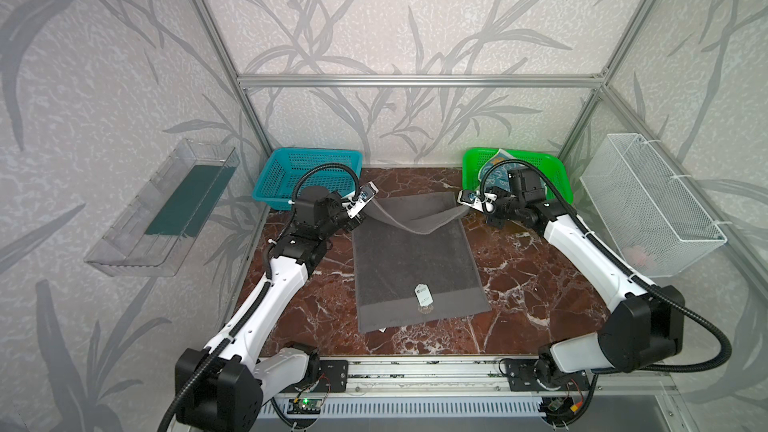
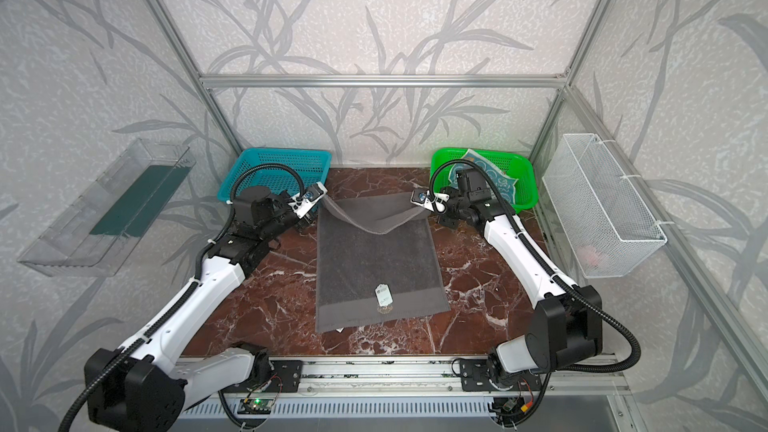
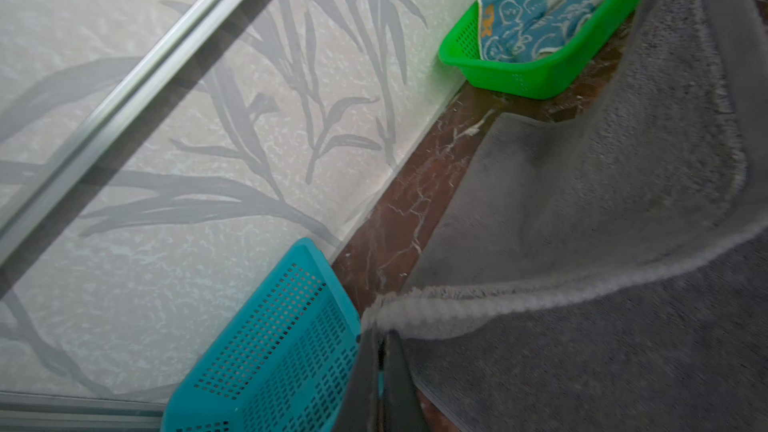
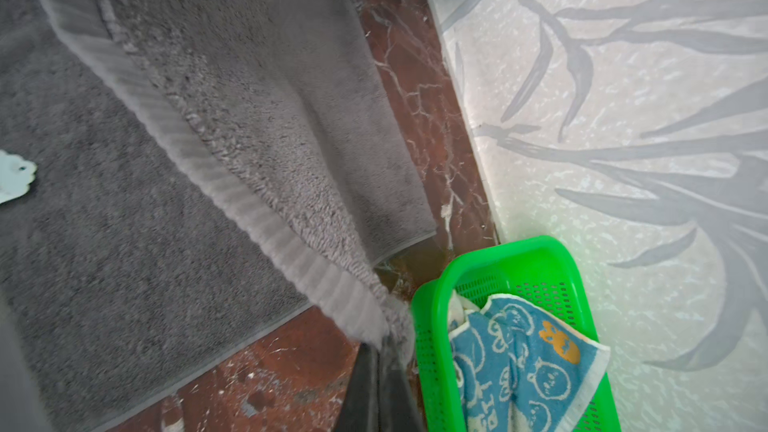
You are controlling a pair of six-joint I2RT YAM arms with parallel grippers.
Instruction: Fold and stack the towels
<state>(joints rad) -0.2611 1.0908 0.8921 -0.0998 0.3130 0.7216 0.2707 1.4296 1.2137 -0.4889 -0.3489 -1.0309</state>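
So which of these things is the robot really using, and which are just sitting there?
For the job: grey towel, both far corners pinched up by the left hand and right hand.
Just sitting there: blue bunny towel, lying in the green basket; teal basket, white wire basket, clear wall tray.

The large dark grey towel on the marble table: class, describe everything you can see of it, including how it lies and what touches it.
The large dark grey towel is a plain rectangular terry cloth with a ribbed hem band. Most of it lies flat on the red-brown marble table, with a white tag resting on it near the front edge. Its far edge is raised off the table: the left gripper and the right gripper each pinch one far corner, and the hem sags between them above the flat part.
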